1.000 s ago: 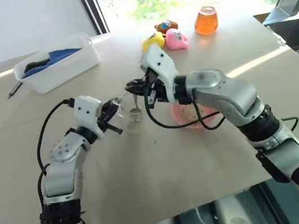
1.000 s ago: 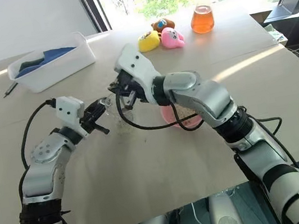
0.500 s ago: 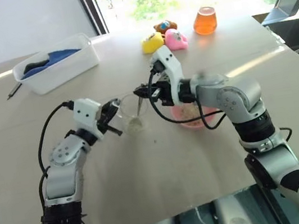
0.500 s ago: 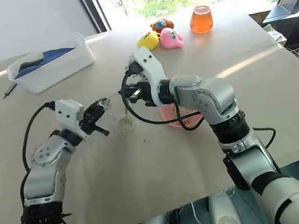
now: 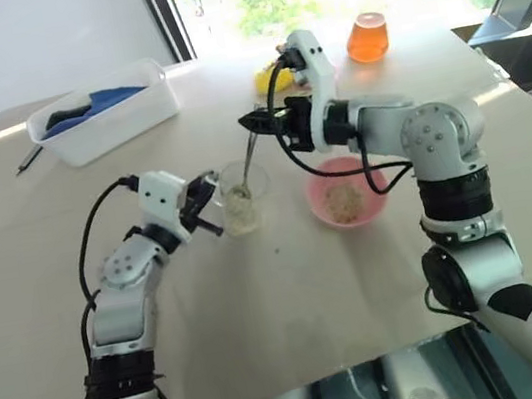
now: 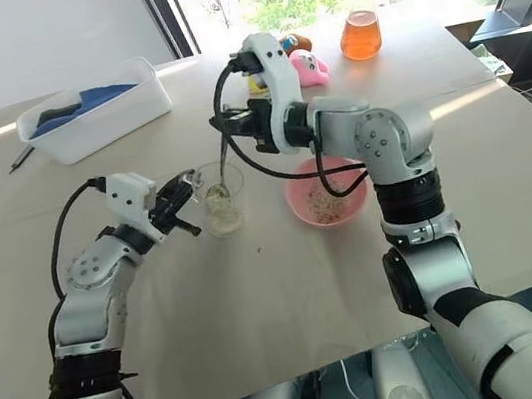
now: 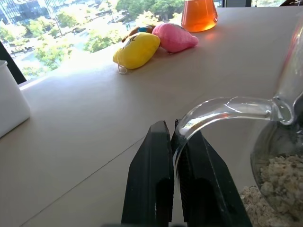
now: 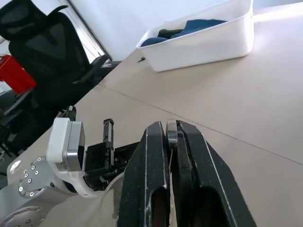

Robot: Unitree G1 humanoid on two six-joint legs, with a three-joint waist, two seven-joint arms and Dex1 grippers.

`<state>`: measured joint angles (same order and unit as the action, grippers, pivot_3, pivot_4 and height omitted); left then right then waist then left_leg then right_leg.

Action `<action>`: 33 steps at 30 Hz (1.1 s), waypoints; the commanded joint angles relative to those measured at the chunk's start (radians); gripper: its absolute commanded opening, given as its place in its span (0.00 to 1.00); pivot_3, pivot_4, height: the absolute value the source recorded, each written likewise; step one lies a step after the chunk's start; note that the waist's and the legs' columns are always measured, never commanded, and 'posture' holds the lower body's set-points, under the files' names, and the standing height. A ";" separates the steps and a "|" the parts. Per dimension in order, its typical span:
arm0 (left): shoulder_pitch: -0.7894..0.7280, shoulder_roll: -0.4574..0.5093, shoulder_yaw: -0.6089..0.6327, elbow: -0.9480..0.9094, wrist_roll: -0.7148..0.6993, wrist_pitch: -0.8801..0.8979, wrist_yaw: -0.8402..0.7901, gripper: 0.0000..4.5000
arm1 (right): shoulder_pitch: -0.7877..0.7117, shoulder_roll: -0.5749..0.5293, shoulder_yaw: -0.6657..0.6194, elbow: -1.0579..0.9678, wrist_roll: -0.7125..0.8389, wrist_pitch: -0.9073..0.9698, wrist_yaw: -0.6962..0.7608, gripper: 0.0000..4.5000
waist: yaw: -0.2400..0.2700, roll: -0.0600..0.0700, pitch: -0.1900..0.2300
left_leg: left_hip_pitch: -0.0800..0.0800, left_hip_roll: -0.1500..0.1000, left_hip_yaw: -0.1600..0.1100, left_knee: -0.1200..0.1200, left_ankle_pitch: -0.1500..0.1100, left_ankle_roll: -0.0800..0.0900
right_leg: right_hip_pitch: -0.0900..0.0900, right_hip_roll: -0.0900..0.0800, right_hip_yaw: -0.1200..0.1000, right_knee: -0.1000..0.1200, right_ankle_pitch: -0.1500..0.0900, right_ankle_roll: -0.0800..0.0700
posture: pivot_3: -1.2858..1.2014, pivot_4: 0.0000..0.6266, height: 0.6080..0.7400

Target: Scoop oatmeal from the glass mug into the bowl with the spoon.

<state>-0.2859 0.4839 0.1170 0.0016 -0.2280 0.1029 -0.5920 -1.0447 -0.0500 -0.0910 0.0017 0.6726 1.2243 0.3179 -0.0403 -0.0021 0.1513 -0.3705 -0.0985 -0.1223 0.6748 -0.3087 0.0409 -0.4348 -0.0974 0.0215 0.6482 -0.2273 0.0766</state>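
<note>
Left eye view: left gripper pinches the mug handle; right gripper pinches the spoon, tip in the oatmeal. Scooping step, I judge. Next: carry it level to the bowl, mid-tabletop.

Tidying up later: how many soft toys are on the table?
3, clustered at the far edge near the orange flask: a yellow one, a pink one, a brown one behind them; the right arm partly hides them.
</note>
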 commanded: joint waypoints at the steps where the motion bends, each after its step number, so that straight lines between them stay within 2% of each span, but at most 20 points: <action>1: -0.011 -0.019 -0.026 0.028 0.015 -0.013 0.000 0.00 | -0.040 -0.008 -0.056 -0.041 0.037 0.027 -0.022 0.00 | 0.000 0.000 0.000 | 0.000 0.000 0.000 0.000 0.000 0.000 | 0.000 0.000 0.000 0.000 0.000 0.000 | 0.52 0.24 1.00; 7: -0.019 -0.042 -0.036 0.058 0.020 -0.026 0.000 0.00 | -0.052 -0.034 -0.095 -0.061 0.063 0.052 -0.043 0.00 | 0.002 0.000 0.000 | 0.000 -0.001 0.000 0.001 0.000 0.000 | 0.000 -0.001 0.000 0.001 0.000 0.000 | 0.52 0.24 1.00; 12: -0.033 -0.053 -0.034 0.074 0.018 -0.027 0.006 0.00 | -0.036 -0.077 -0.028 -0.112 0.053 0.015 0.012 0.00 | 0.002 0.000 0.000 | 0.000 -0.001 0.000 0.002 0.000 0.000 | 0.000 -0.001 0.000 0.001 0.000 0.000 | 0.52 0.24 1.00; 22: -0.039 -0.063 -0.038 0.075 0.019 -0.027 0.005 0.00 | -0.018 -0.026 -0.104 -0.096 0.103 0.067 -0.051 0.00 | 0.002 0.000 0.000 | -0.001 -0.001 -0.001 0.005 0.000 0.000 | 0.000 -0.002 0.000 0.004 0.000 0.000 | 0.52 0.24 1.00; 27: -0.050 -0.079 -0.036 0.082 0.010 -0.021 0.009 0.00 | 0.001 -0.057 -0.090 -0.118 0.098 0.079 -0.052 0.00 | 0.003 0.000 0.000 | -0.001 -0.002 -0.001 0.006 0.000 0.000 | 0.000 -0.002 -0.001 0.004 0.000 0.000 | 0.52 0.24 1.00; 29: -0.054 -0.085 -0.039 0.086 0.013 -0.023 0.010 0.00 | 0.001 -0.038 -0.131 -0.112 0.115 0.109 -0.086 0.00 | 0.003 0.000 0.000 | -0.001 -0.002 -0.001 0.006 0.000 0.000 | 0.000 -0.002 -0.001 0.005 0.000 0.000 | 0.52 0.24 1.00; 33: -0.061 -0.103 -0.039 0.091 0.012 -0.031 0.007 0.00 | -0.020 0.036 -0.295 -0.077 0.166 0.205 -0.205 0.00 | 0.004 0.000 0.000 | -0.001 -0.002 -0.001 0.006 0.000 0.000 | 0.000 -0.002 -0.001 0.005 0.000 0.000 | 0.52 0.24 1.00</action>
<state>-0.3449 0.3874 0.1058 0.0908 -0.2201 0.0799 -0.5799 -1.0332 -0.0233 -0.3251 -0.0601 0.7989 1.4040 0.1486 -0.0362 -0.0020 0.1511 -0.3721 -0.1002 -0.1234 0.6811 -0.3087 0.0411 -0.4346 -0.0996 0.0209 0.6534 -0.2273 0.0766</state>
